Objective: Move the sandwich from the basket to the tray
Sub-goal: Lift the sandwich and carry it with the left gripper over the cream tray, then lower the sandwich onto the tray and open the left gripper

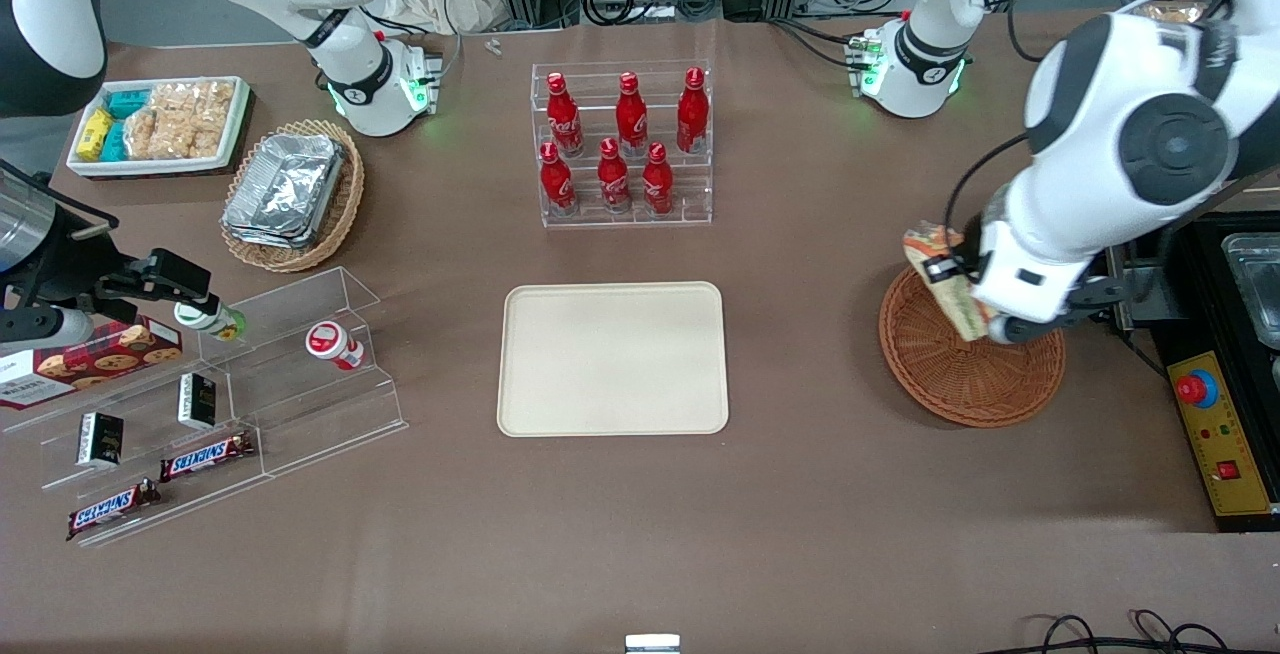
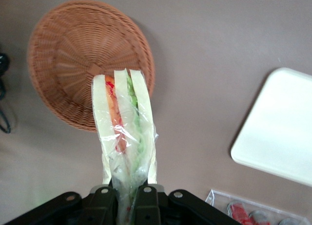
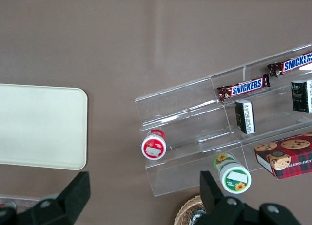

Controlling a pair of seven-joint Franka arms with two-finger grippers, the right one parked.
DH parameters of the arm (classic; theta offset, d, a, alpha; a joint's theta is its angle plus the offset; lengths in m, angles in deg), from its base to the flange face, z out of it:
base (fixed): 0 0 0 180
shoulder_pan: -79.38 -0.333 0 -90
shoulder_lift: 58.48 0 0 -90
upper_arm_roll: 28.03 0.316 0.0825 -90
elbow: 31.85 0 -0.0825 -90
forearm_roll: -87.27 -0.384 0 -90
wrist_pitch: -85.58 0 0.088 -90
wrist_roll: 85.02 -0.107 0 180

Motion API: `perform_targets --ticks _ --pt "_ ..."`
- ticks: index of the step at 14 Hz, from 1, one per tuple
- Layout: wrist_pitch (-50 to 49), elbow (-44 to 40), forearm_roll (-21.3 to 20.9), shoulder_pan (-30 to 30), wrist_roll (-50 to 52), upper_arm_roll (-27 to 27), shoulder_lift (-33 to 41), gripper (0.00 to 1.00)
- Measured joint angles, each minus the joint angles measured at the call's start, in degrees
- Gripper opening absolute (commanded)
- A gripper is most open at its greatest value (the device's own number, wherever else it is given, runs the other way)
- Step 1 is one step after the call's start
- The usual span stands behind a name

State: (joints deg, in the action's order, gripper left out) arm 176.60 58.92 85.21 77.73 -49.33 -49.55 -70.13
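The tray (image 1: 613, 358) is seen bare at mid-worktop (image 1: 800, 534). Toward the working arm's end, the basket (image 1: 960, 374) is seen with no contents. Above its rim the sandwich (image 1: 945, 279), plastic-wrapped, is held lifted and tilted, clear of the wicker. The hand (image 2: 127, 196) is closed on the sandwich's narrow end, the forearm angled down over the basket.
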Motion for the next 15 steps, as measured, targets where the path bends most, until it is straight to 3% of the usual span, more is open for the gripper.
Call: perform_targets --ticks 2,5,10,15 --pt "0.41 -1.23 -0.96 0.03 -1.80 -4.34 -2.13 0.15" --pt "2.49 -3.31 -5.96 2.90 -1.88 -10.40 -5.93 0.19" --pt "15.28 -3.36 -5.46 8.22 -0.25 -11.19 -11.64 0.18" --pt "27.28 -3.28 -6.95 13.06 6.50 -11.07 -23.08 0.18"
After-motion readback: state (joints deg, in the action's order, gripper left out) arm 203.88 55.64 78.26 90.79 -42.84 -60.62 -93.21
